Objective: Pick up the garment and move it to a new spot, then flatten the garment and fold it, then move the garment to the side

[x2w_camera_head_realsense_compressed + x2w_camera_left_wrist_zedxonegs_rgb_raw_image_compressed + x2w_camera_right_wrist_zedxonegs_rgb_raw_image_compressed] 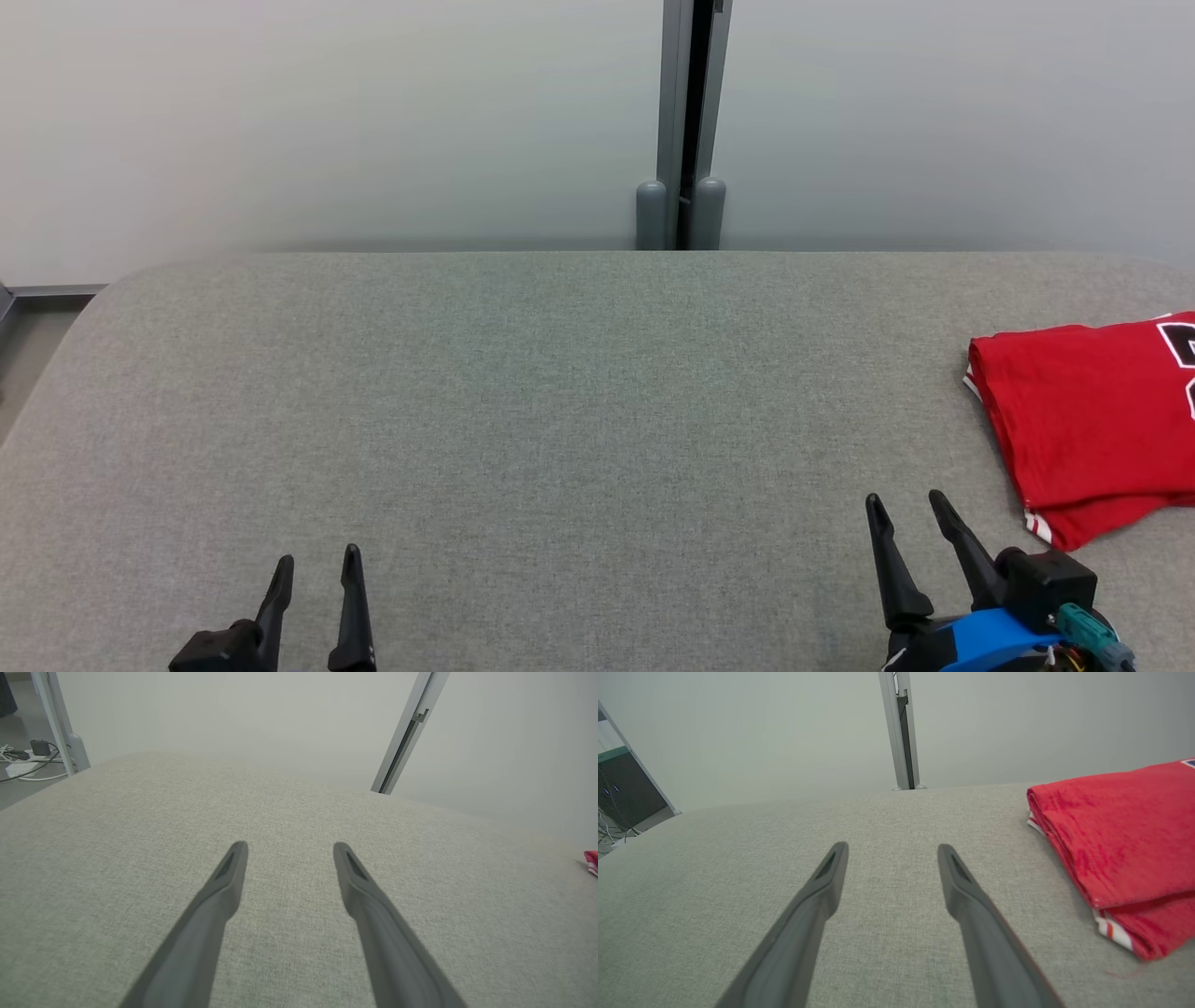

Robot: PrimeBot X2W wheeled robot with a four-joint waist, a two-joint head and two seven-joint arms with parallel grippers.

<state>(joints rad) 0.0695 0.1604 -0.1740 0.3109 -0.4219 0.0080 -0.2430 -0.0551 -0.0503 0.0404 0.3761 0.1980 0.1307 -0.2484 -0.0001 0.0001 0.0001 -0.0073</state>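
A grey fabric-covered desk [560, 392] stretches across the head view, with a pale wall behind it and a grey metal post [691, 121] rising at its far edge.

A folded red jersey [1083, 420] lies flat on the desk at its right side, partly cut off by the frame. Part of a black and white printed mark shows on its top, too cropped to read. Red and white striped trim peeks out at its near corner.

The left gripper [318, 557] hovers at the near left, its two dark fingers spread apart and empty, well away from the jersey. The right gripper [905, 499] sits at the near right, fingers likewise spread and holding nothing, near the jersey's near left corner but not touching it.
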